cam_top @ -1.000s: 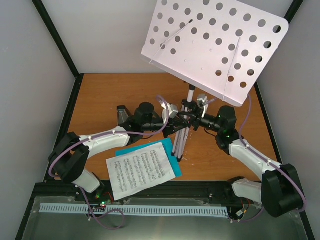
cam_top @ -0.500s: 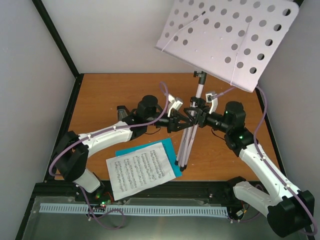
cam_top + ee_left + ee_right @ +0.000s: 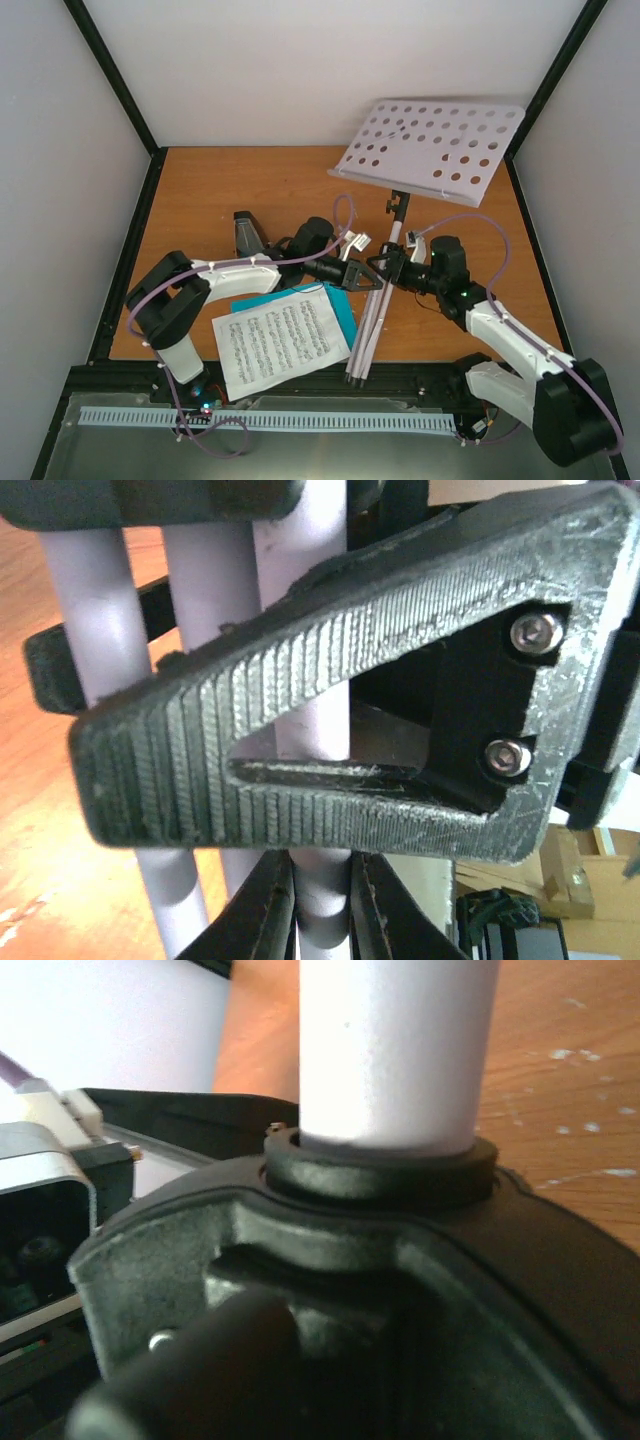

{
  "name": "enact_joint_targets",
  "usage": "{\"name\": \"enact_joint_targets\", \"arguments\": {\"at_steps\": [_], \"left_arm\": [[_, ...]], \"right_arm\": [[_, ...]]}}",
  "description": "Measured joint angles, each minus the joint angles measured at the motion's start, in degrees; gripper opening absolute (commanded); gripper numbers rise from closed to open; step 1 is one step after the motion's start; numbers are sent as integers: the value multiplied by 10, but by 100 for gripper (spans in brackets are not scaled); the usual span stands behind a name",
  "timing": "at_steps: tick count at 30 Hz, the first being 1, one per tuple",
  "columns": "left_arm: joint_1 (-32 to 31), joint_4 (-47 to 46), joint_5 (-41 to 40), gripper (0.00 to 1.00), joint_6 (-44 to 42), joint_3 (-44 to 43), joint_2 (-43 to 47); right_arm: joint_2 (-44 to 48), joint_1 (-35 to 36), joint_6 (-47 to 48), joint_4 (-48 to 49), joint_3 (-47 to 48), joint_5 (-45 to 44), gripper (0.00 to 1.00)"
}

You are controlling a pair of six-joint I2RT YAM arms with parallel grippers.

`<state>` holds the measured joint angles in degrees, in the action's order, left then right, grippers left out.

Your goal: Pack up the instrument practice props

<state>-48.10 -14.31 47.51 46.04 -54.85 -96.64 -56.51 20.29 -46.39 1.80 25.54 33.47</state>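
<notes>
Stand [image 3: 368, 325] is leaning, its folded legs reaching past the table's [image 3: 220, 190] near edge, its perforated desk [image 3: 430, 150] hanging near the right wall. Left gripper [image 3: 368, 277] is clenching one of the bundled legs; right gripper [image 3: 393, 266] is grasping the black collar just above, the 2 almost touching. Sheet music [image 3: 282, 340] is lying on the folder [image 3: 343, 312], overhanging the near edge. Metronome [image 3: 245, 233] is standing just beyond the left arm, with bare wood stretching behind it.

The silver music stand [image 3: 368, 335] leans tilted, its legs folded together toward lower centre, with its white perforated desk [image 3: 432, 150] at the upper right. Printed sheet music [image 3: 280, 342] lies on the teal folder [image 3: 343, 312], lower left of centre. The black pyramid metronome [image 3: 245, 234] sits centre left.
</notes>
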Motion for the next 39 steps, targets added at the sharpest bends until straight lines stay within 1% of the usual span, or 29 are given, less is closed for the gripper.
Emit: {"name": "enact_joint_targets", "arguments": {"at_steps": [7,13,14,16,17,20,22,26,30,32,34,39], "left_arm": [[-1,16,-40,0,-12,0,-50],[-3,19,-73,0,-40,-4,-70],[-2,19,-75,2,-41,-5,-72],[-1,19,-77,8,-42,-9,-80],[-1,19,-78,12,-42,-11,-86],[-1,20,-78,30,-47,-19,-101],[2,17,-85,43,-70,-21,-104],[23,5,-110,58,-102,-29,-99],[37,-10,-133,75,-127,-31,-63],[41,-14,-145,82,-144,-29,-39],[44,-18,-167,88,-164,-16,0],[61,-16,-201,92,-207,17,96]], "right_arm": [[-86,1,-4,74,-40,-31,15],[-135,2,-2,128,-50,-54,21],[-143,1,-2,136,-50,-55,21],[-159,1,-2,149,-51,-59,22],[-166,1,-3,153,-52,-62,21],[-181,-1,-10,162,-57,-75,21],[-185,-3,-11,164,-64,-86,20],[-186,-17,-13,152,-81,-112,20],[-187,-22,-16,147,-90,-117,19],[-188,-22,-15,151,-90,-114,20],[-196,-23,-15,159,-90,-111,23],[-226,-28,-10,183,-82,-95,35]]}}
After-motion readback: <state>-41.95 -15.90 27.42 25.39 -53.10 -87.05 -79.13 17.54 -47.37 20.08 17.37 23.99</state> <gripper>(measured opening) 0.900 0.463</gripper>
